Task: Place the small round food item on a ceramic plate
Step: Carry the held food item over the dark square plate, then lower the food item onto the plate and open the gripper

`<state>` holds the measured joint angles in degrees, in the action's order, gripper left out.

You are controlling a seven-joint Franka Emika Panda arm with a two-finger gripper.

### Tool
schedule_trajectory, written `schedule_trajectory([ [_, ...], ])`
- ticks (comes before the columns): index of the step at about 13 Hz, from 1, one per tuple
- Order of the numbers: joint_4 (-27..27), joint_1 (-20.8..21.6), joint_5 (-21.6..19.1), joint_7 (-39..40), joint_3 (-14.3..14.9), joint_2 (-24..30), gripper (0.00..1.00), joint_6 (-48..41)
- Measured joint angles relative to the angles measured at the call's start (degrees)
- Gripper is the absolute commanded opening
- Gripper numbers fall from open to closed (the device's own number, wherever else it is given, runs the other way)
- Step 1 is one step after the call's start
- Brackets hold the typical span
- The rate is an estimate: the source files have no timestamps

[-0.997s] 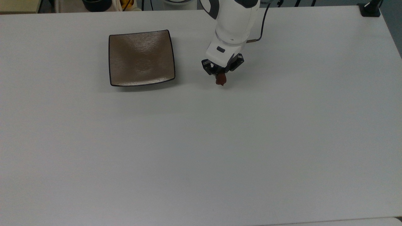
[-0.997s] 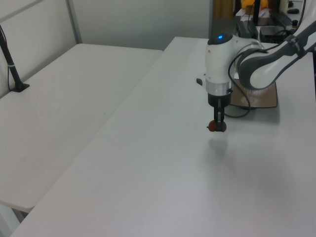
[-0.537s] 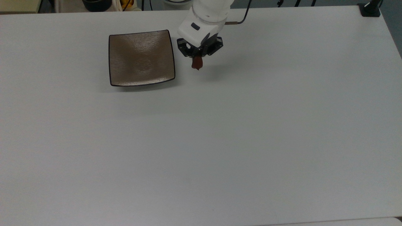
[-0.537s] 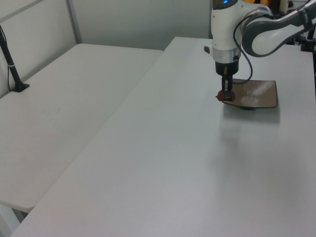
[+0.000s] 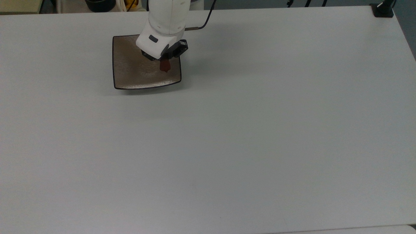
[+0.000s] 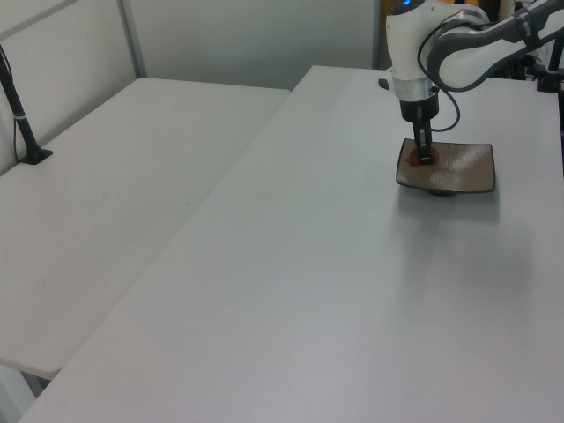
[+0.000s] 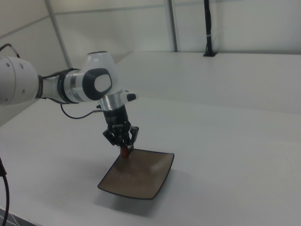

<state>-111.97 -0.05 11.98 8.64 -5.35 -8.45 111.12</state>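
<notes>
Where your white table (image 5: 260, 130) spreads, one gripper (image 5: 165, 63) clamps one small round food item (image 5: 165, 66) over one ceramic plate (image 5: 130, 68).

plate (image 5: 130, 74) on table (image 5: 260, 130) | food item (image 5: 165, 66) above plate

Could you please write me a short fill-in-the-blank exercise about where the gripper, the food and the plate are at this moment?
1. The gripper is shut on a small red-brown piece of ____.
2. The food item hangs over the ____.
3. The plate is ____ in outline.
4. In the top view, the food is over the plate's ____ half.

Missing words: food; plate; square; right
</notes>
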Motion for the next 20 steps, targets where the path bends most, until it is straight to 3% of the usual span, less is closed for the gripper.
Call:
schedule_trajectory([
  [4, -1.5, -2.1, 1.1, 2.7, 0.3, -1.3, 0.20, 0.0],
  [5, -1.6, -2.2, 1.4, 2.8, 0.3, -1.9, 0.26, 0.0],
  [6, -1.6, -2.2, 2.0, 2.8, 0.3, -3.0, 0.45, 0.0],
  [7, -1.6, -2.2, 2.6, 2.8, 0.3, -4.0, 0.96, 0.1],
  [8, -1.6, -2.2, 2.8, 2.8, 0.3, -4.6, 1.00, 0.3],
  [17, -0.2, -2.5, 2.9, 2.8, 0.3, -4.5, 1.00, 0.6],
  [20, 2.5, -3.2, -1.4, 2.1, 0.3, -2.8, 1.00, 0.6],
])
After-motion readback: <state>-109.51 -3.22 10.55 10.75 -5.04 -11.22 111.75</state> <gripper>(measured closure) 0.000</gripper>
